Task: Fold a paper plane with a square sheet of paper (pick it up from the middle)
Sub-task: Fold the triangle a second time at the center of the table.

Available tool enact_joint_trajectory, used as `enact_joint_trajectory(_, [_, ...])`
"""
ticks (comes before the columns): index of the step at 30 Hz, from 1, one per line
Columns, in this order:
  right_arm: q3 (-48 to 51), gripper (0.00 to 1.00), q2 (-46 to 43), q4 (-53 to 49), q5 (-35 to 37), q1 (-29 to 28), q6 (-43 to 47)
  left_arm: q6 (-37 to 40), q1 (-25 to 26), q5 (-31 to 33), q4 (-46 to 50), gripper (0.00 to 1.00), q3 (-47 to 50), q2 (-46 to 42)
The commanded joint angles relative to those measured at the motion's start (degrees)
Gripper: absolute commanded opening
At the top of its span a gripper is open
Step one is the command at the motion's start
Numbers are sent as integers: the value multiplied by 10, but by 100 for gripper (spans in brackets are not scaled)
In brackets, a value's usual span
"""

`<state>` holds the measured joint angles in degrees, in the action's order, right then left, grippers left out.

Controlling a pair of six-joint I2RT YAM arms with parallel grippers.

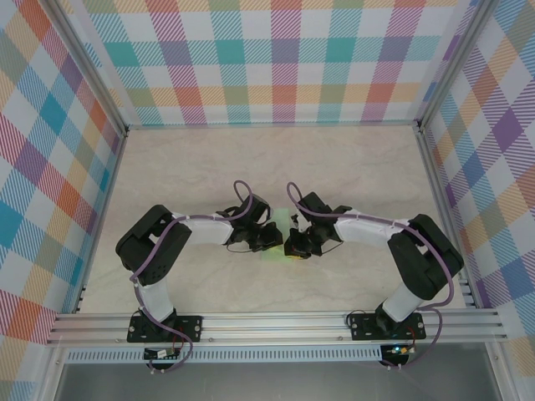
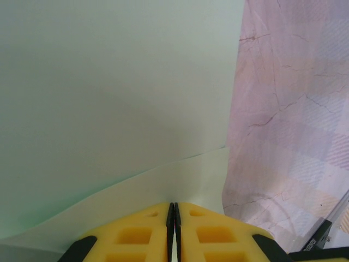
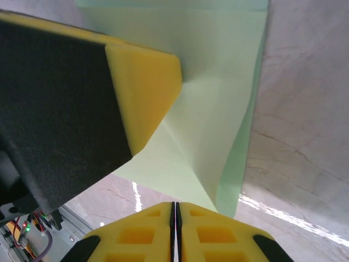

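Note:
The pale mint-green sheet of paper (image 1: 285,219) lies under both grippers at the middle of the table. It is folded, with layers and a slanting crease (image 3: 218,109), and I cannot tell whether it has the shape of a paper plane. My left gripper (image 2: 173,206) is shut on a lower flap, and the paper (image 2: 109,98) lies broad in front of it. My right gripper (image 3: 175,205) is shut on a folded corner of the paper. One yellow finger of the left gripper (image 3: 144,87) presses the paper just beyond it. From above, the left gripper (image 1: 274,239) and right gripper (image 1: 294,242) nearly touch.
The marbled tabletop (image 1: 251,167) lies below, with checked walls (image 1: 284,58) on three sides. An aluminium rail (image 1: 276,322) carries both arm bases along the near edge. Metal frame posts (image 1: 439,184) run along the right side.

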<state>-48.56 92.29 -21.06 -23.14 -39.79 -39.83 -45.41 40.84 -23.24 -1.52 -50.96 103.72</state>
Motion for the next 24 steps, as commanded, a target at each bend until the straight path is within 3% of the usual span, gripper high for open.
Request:
enact_joint_trajectory(1, [-18,12,10,-8,9,-7,-2,-10,2,26,43,13,-1,12])
enact_joint_trajectory(16, [-30,11,39,-55,76,-10,3,-21,2,36,49,13,-3,15])
enact_joint_trajectory(24, [-34,11,37,-52,76,-10,5,-24,1,39,53,13,-3,15])
